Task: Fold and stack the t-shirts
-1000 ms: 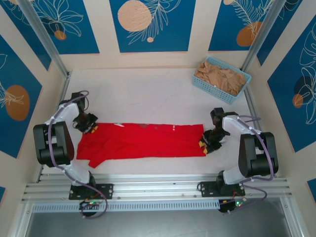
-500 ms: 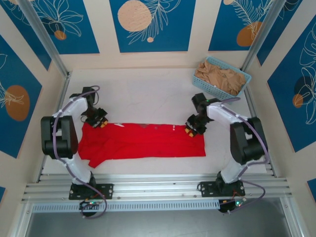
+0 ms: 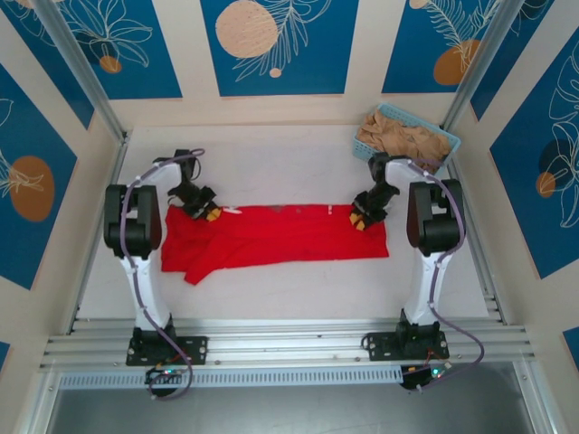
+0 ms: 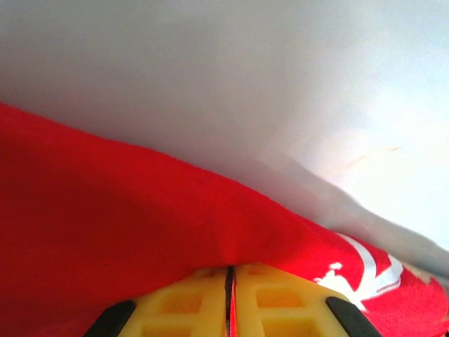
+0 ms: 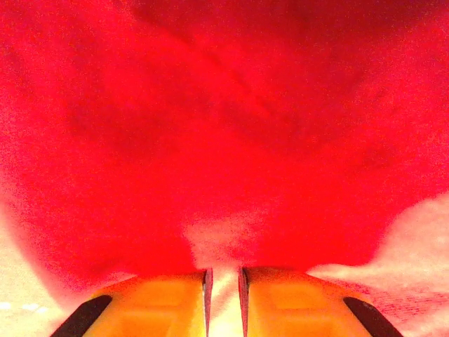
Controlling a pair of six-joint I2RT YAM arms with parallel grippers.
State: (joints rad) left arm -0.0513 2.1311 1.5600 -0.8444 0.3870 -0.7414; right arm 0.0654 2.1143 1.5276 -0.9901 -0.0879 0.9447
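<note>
A bright red t-shirt [image 3: 280, 237] lies folded into a long band across the middle of the white table. My left gripper [image 3: 208, 213] is shut on the band's far left corner. In the left wrist view the yellow pads [image 4: 189, 298] meet with red cloth [image 4: 140, 225] pinched at their tips, and a bit of white print [image 4: 372, 270] shows at the right. My right gripper [image 3: 360, 220] is part open at the far right corner. In the right wrist view red cloth [image 5: 224, 126] lies just beyond the pads [image 5: 295, 302] and a pale surface shows in their narrow gap. Tan t-shirts [image 3: 407, 137] lie crumpled in the basket.
The light blue lattice basket [image 3: 450, 145] stands at the back right corner, just beyond my right arm. Bare white table [image 3: 280, 176] stretches behind the red shirt and in front of it. Aluminium posts and blue-patterned walls close in the sides.
Both arms have reached toward the back of the table, and the red shirt has slid that way with them. The right gripper closed a little at the cloth's right end.
</note>
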